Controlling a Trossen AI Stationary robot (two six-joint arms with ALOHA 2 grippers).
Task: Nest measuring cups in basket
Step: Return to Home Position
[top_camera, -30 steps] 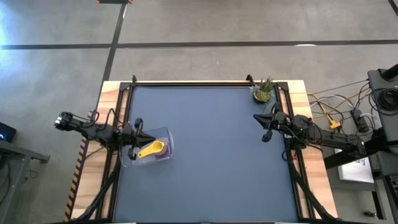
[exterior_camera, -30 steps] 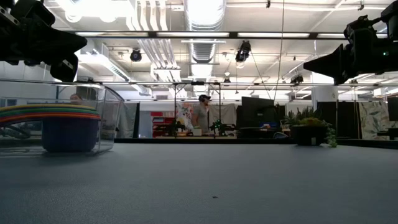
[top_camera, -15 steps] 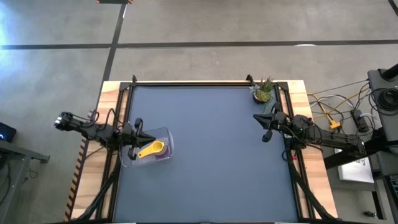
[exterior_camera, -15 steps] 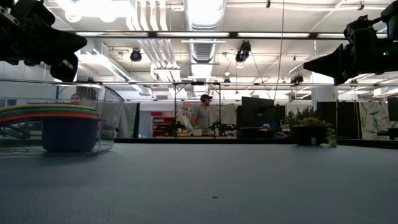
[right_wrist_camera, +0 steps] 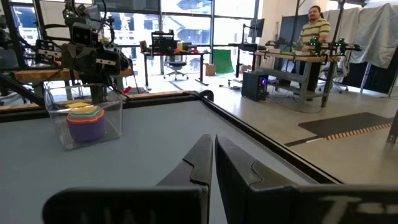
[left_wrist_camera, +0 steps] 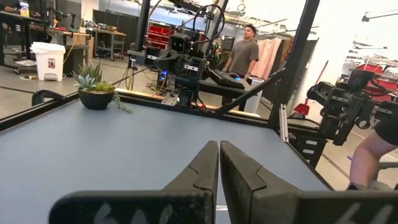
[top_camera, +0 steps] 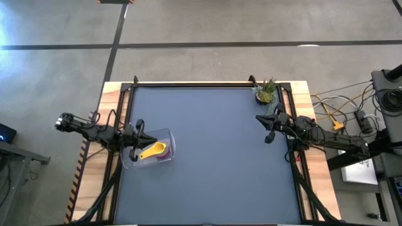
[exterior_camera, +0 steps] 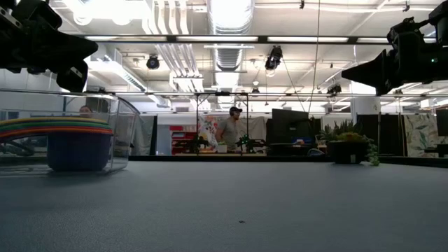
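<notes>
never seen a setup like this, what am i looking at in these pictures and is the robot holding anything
It is a robot with two dark arms at a blue-grey table, each ending in a two-finger pincer. One picture looks straight down, one looks level across the tabletop, and two come from cameras on the arms' wrists. The left pincer hangs over the left end of the clear basket, where the nested measuring cups sit, yellow on top. The right pincer hangs near the table's right edge, by a small potted plant. Both pincers are shut and hold nothing. A person stands in the room behind.
</notes>
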